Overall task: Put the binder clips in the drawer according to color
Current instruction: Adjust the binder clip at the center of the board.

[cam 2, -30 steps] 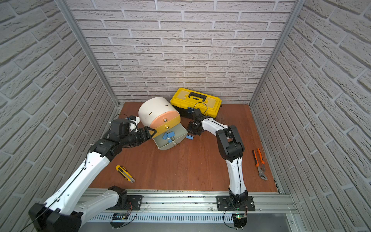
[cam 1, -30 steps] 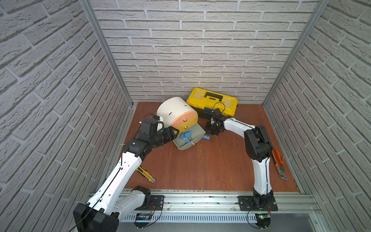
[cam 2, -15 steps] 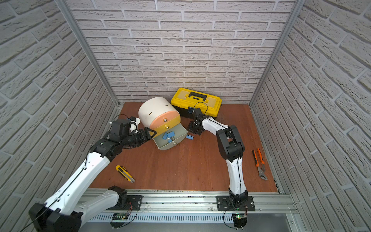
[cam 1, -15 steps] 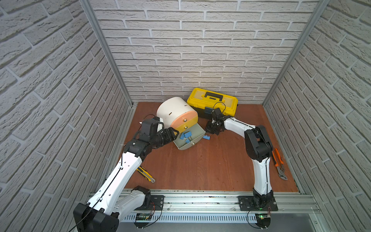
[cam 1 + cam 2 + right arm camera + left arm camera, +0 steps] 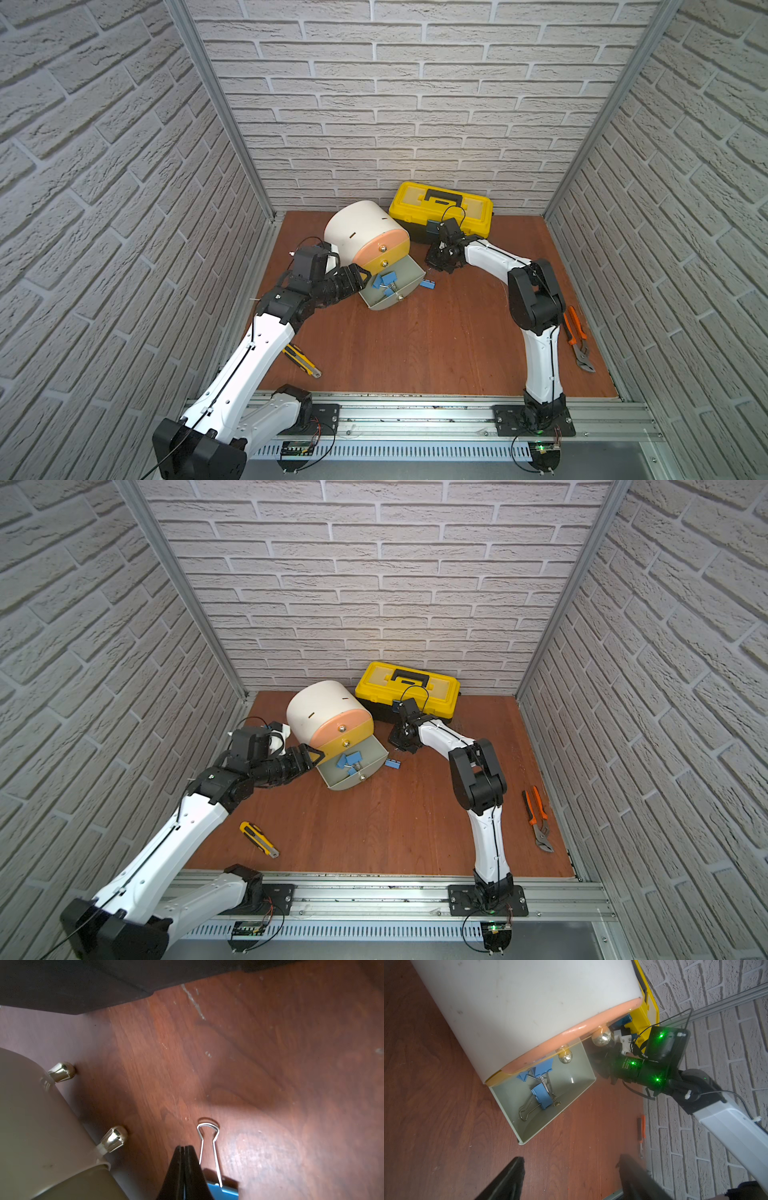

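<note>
A white drum-shaped drawer cabinet (image 5: 365, 226) lies on its side near the back edge of the wooden bench (image 5: 415, 340). A yellow toolbox (image 5: 440, 203) stands just beside it against that edge. The cabinet's grey drawer (image 5: 386, 303) is pulled open toward the front edge, with blue binder clips (image 5: 542, 1096) inside. One more blue clip (image 5: 427, 284) lies on the bench just beside that drawer. The right fingers (image 5: 176, 1167) are pressed together, close beside this clip. The left fingers (image 5: 508, 1178) are spread apart, holding nothing, near the drawer on the side toward the bench's left edge.
</note>
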### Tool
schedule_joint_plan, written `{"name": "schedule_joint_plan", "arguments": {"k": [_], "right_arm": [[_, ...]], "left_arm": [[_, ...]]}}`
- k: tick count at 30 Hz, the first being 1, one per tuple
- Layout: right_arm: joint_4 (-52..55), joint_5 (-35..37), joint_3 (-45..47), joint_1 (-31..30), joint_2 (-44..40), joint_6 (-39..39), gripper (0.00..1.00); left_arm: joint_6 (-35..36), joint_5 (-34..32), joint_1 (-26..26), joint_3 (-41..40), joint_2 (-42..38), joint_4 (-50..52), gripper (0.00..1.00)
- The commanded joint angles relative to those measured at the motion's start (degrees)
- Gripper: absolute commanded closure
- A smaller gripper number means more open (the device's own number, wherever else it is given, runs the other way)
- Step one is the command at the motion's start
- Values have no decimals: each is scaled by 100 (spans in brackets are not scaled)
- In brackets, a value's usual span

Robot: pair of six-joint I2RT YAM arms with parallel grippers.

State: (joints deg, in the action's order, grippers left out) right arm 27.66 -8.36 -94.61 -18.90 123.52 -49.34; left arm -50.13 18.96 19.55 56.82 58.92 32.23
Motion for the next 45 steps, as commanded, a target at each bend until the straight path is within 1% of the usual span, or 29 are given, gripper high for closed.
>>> {"name": "schedule_joint_plan", "arguments": {"k": [1,9,13,24,34,45], "right_arm": [[-188,253,-77,97,38,-91,98],[-481,99,410,86,88,-228,98],[-731,72,776,70,-44,-356,98],[-1199,-77,1392,66,-374,-478,98],[-1524,-138,1731,66,-978,-590,98],[-1822,-379,1925,-70,-967,-846,98]], "left_arm": [[80,68,-45,71,-28,12,24],[100,79,-48,57,-9,38,24],[93,95,-54,84,32,10,24],[29,55,-47,22,-49,-15,24],[-6,-10,-48,6,-137,20,24],[-41,-41,-46,-21,-136,-11,24]]}}
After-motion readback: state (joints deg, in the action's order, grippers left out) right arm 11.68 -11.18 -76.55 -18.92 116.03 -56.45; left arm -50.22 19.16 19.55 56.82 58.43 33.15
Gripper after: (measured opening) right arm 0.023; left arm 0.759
